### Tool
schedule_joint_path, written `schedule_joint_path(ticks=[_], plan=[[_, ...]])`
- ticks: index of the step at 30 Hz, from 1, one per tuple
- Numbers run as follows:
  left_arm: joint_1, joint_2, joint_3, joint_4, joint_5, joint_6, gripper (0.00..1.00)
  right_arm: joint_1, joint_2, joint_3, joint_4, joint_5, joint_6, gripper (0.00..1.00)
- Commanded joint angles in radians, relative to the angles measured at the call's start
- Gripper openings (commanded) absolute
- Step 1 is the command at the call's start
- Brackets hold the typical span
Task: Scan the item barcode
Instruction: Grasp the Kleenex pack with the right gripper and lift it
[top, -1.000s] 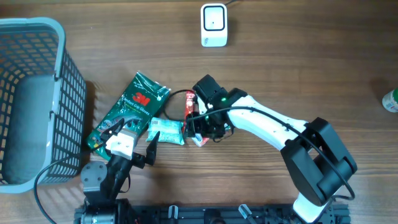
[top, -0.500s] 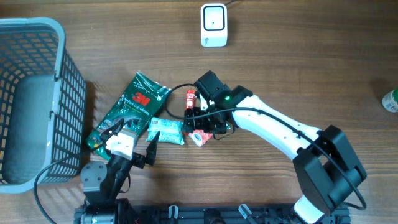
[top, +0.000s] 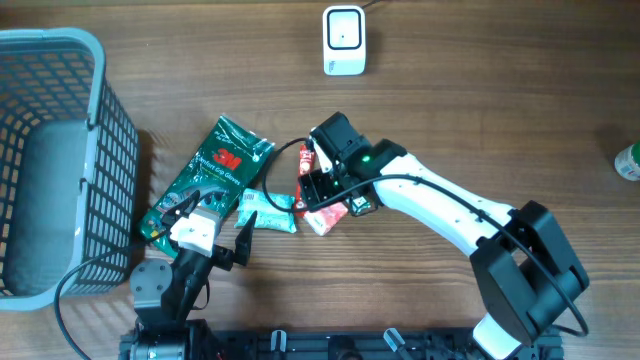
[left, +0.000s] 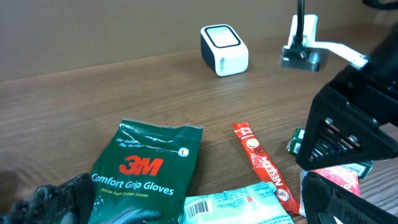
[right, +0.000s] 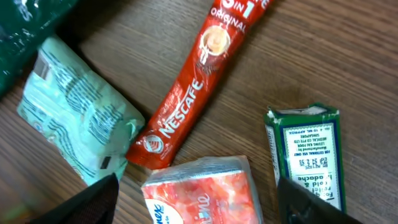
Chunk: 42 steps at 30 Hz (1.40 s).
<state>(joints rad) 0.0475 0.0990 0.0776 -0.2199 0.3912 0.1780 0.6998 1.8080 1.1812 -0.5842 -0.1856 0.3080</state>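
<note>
A red and white tissue pack (right: 202, 193) lies on the table between the fingers of my right gripper (right: 198, 186), which is open with a gap on each side. From above, that gripper (top: 328, 200) hovers over the pack (top: 328, 216). A red Nescafe stick (right: 193, 93), a teal wipes pack (right: 78, 124) and a small green box (right: 308, 155) lie around it. The white scanner (top: 343, 40) stands at the far middle. My left gripper (top: 205, 235) is open at the near left, over the edge of a green 3M gloves pack (top: 215, 165). A barcode shows on the teal pack (left: 242, 205).
A grey mesh basket (top: 110, 130) fills the left side. A green bottle (top: 628, 160) peeks in at the right edge. A black cable loops beside the Nescafe stick (top: 305, 165). Bare wood lies between the items and the scanner (left: 224, 42).
My right gripper has shifted slightly toward the far side and its jaws have spread wider around the tissue pack. The left arm has not moved.
</note>
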Motion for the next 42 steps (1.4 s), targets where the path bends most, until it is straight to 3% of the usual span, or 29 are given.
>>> schedule_joint_path(ticks=[1,20,29,34,38,41,42], plan=[[0.002,-0.004,-0.006,0.004,0.012,-0.009,1.0,0.003,0.034,-0.012,0.004,-0.052,-0.02,0.75],[0.002,-0.004,-0.006,0.004,0.012,-0.009,1.0,-0.009,0.131,-0.012,-0.021,-0.084,-0.02,0.75],[0.002,-0.004,-0.006,0.004,0.012,-0.009,1.0,-0.022,0.163,-0.012,-0.027,-0.11,-0.019,0.66],[0.002,-0.004,-0.006,0.003,0.012,-0.009,1.0,-0.04,0.162,-0.009,-0.036,-0.228,-0.019,0.45],[0.002,-0.004,-0.006,0.003,0.012,-0.009,1.0,-0.072,0.161,-0.009,-0.05,-0.253,-0.019,0.06],[0.002,-0.004,-0.006,0.003,0.012,-0.009,1.0,-0.106,0.159,-0.003,-0.06,-0.252,-0.022,0.05],[0.002,-0.004,-0.006,0.003,0.012,-0.009,1.0,-0.124,0.155,0.014,-0.077,-0.253,-0.029,0.15]])
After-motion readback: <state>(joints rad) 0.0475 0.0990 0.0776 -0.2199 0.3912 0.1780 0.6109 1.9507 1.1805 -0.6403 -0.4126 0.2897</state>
